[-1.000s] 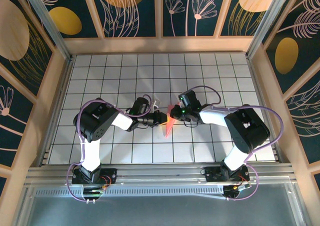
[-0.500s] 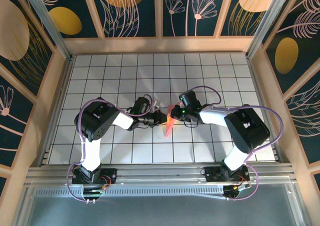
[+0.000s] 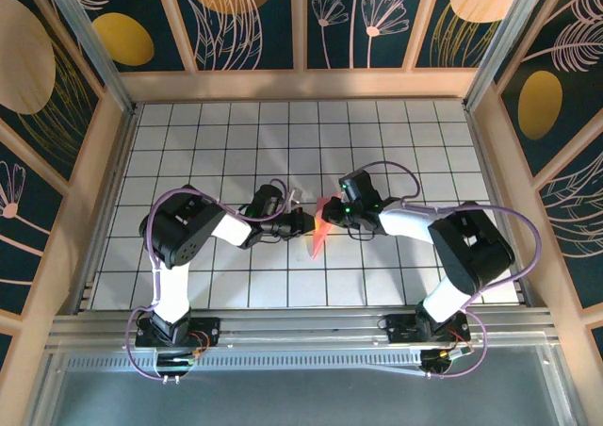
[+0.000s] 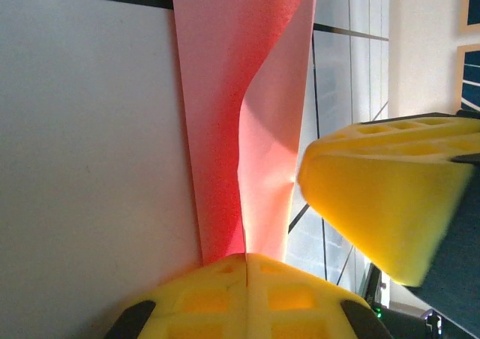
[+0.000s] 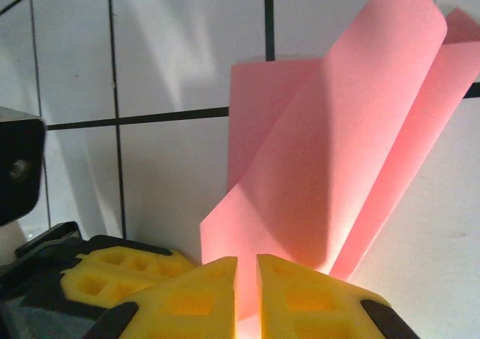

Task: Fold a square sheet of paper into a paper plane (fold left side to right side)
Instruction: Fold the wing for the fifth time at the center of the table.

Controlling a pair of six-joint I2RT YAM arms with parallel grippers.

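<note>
Overhead, the square sheet of paper (image 3: 318,230), already creased into a narrow pink shape, sits about midway between the left and right edges of the worktop (image 3: 188,143); the left end effector (image 3: 306,223) meets it from the left and the right end effector (image 3: 332,212) from the right, probably so one side anchors the sheet while the other carries a flap across; the count is one sheet and two end effectors.

From the left wrist, the left end effector (image 4: 246,262) is clenched on the near end of the sheet, yellow pads meeting with pink paper between them; one flap curls up off the worktop, and a pad of the right end effector stands at that flap's edge, touching or just beside, I cannot tell which.

From the right wrist, the right end effector (image 5: 247,268) is opening at the sheet's lower edge; the layers fan upward and apart, so the crease looks loose, not yet pressed flat.
</note>
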